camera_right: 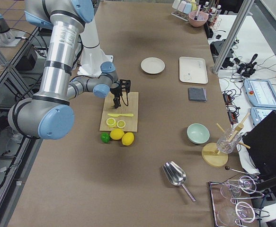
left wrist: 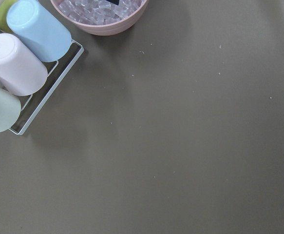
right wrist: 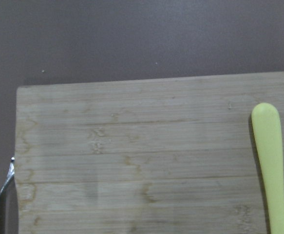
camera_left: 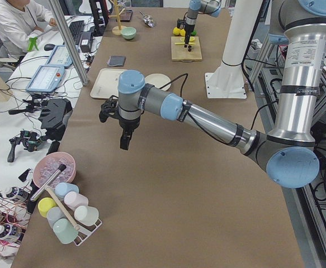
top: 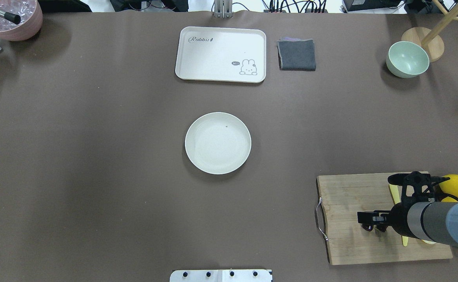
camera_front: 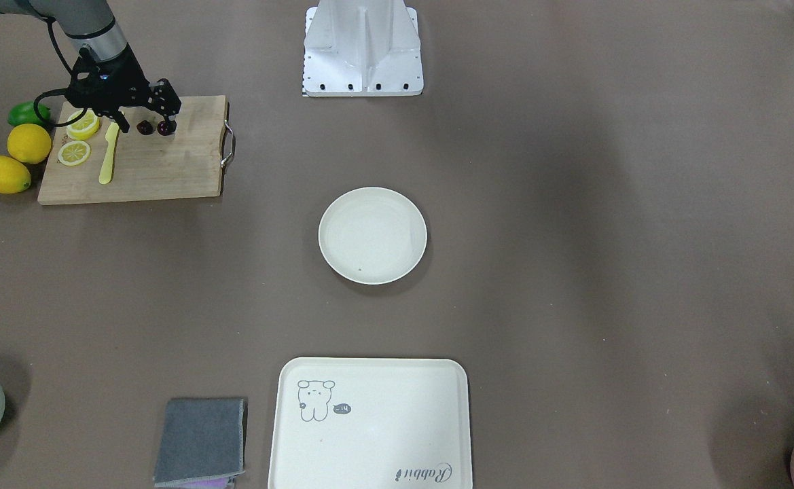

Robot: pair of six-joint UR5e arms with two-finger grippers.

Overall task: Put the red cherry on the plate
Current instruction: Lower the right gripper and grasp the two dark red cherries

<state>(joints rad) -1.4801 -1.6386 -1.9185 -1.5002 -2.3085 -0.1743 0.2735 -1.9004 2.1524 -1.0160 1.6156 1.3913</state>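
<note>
The red cherry [camera_front: 155, 128], a dark maroon pair, lies on the wooden cutting board [camera_front: 166, 170] near its far edge; in the overhead view the red cherry [top: 373, 228] peeks out under the fingers. My right gripper [camera_front: 166, 115] hangs low right over it, and its jaws look open with a gap between them. The round off-white plate [camera_front: 372, 235] sits bare mid-table, well away from the board. My left gripper [camera_left: 126, 142] shows only in the exterior left view, hovering over bare table, and I cannot tell whether it is open or closed.
On the board lie lemon slices [camera_front: 77, 139] and a yellow knife [camera_front: 107, 156]; whole lemons [camera_front: 16, 157] and a lime [camera_front: 26, 112] sit beside it. Also on the table are a cream tray [camera_front: 369, 421], a grey cloth [camera_front: 201, 441] and a pale green bowl [top: 407, 59].
</note>
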